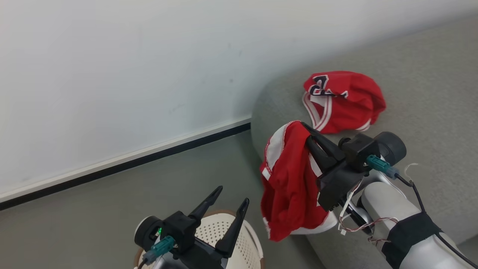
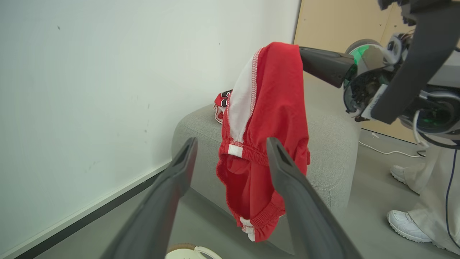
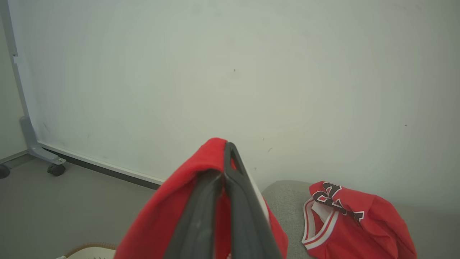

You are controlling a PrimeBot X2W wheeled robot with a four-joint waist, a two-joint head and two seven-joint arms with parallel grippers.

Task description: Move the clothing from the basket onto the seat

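Red shorts [image 1: 289,183] with white trim hang in the air beside the grey seat's [image 1: 429,89] left end, pinched at the top by my right gripper [image 1: 307,131], which is shut on them. The same shorts [image 2: 267,136] dangle in the left wrist view and drape over the shut fingers [image 3: 230,201] in the right wrist view. A red jersey [image 1: 343,101] with black-and-white lettering lies crumpled on the seat. My left gripper [image 1: 231,198] stands open and empty above the cream basket [image 1: 224,233] at the bottom edge.
A white wall panel [image 1: 112,74] with a black base strip stands behind, on castors [image 3: 55,169]. A person's white shoes [image 2: 406,225] and pale trouser legs stand on the grey floor right of the seat, near a cable.
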